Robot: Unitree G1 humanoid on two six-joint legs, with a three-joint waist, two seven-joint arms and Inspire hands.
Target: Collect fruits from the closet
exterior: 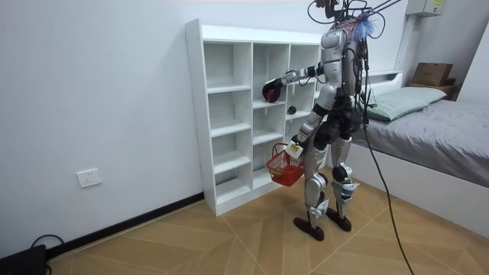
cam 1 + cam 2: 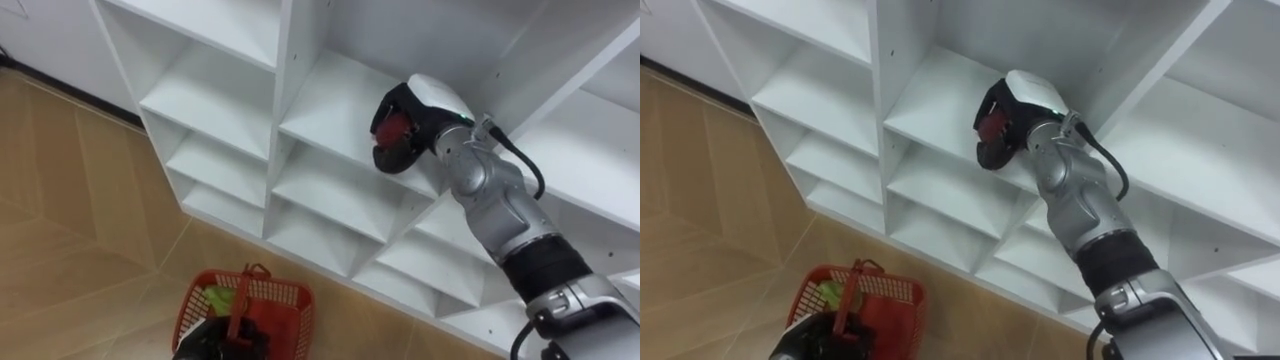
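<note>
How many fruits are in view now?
2 sure: red fruit in the right hand at the shelf, green one in the red basket. The basket may hide more; a small dark thing on the shelf is unclear.

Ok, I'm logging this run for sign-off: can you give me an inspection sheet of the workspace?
Surface: white shelf unit on a wooden floor.
Job's things: red fruit in the right hand at a middle-column shelf; red basket below with a green item inside.
Clutter: nothing seen.
Hands: right hand shut on the red fruit; left hand grips the red basket's handle.
Cables: dark cable on the floor by the wall.
Surroundings: bed, wall socket.
</note>
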